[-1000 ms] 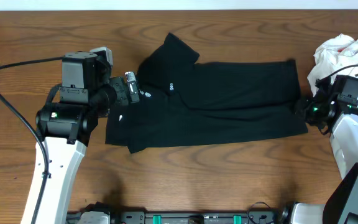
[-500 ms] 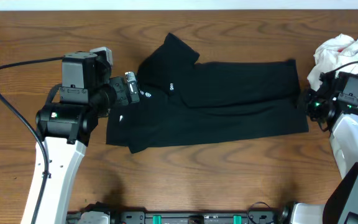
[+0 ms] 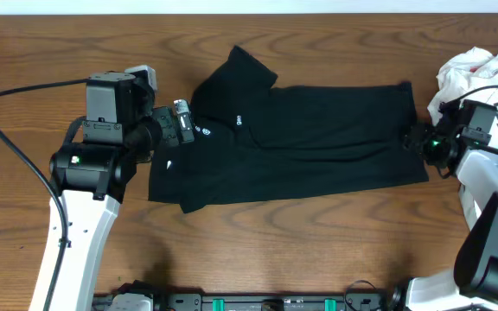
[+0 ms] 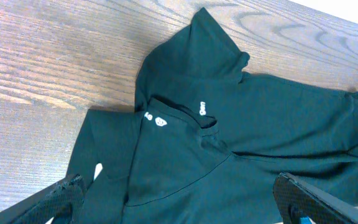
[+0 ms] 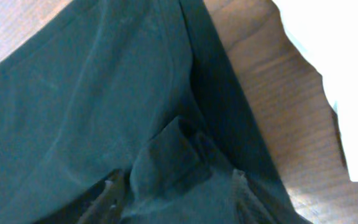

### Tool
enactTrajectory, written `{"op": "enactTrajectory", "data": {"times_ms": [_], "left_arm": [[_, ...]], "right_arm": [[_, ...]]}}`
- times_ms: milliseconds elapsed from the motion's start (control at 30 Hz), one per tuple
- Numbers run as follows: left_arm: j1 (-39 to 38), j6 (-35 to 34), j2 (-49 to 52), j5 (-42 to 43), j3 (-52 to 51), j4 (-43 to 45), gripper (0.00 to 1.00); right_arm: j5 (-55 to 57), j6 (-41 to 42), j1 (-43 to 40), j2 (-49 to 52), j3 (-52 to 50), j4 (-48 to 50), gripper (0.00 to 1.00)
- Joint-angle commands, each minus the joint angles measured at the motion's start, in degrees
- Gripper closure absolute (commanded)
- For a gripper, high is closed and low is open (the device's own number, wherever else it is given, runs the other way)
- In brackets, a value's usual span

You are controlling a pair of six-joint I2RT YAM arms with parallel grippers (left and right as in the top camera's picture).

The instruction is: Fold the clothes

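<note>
Black shirt (image 3: 301, 142) lying spread on the wooden table (image 3: 318, 250), we are hovering our left gripper (image 4: 176, 190) wide apart over its collar end, our right gripper (image 5: 176, 185) letting go of a bunched fold of its hem

The overhead camera looks straight down on the worktop (image 3: 318, 233) from high above, far edge at the top of its picture. It is wide enough to hold both arms and the whole black polo shirt (image 3: 318, 138).

The left wrist camera hangs over the shirt's left end at middling height, slanting down. The worktop's far edge cuts its upper right corner, and the left gripper (image 4: 179, 199) frames its lower corners. It shares the collar (image 4: 179, 118) with the overhead view.

The right wrist camera sits very close over the shirt's end by the right edge, above the right gripper (image 5: 176, 190). With the overhead view it shares that end and the white cloth (image 5: 328, 56).
</note>
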Motion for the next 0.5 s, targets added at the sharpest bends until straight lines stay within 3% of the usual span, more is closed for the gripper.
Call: {"op": "enactTrajectory", "data": {"times_ms": [0, 200, 467], "left_arm": [[0.2, 0.1, -0.5, 0.3, 0.0, -0.2, 0.02], [0.2, 0.1, -0.5, 0.3, 0.0, -0.2, 0.02], [0.2, 0.1, -0.5, 0.3, 0.0, -0.2, 0.02]], "right_arm": [[-0.4, -0.1, -0.2, 0.3, -0.2, 2.0, 0.39], [-6.0, -3.1, -0.1, -4.6, 3.1, -1.5, 0.36], [-2.0, -5.2, 2.5, -14.5, 3.8, -17.6, 0.43]]}}
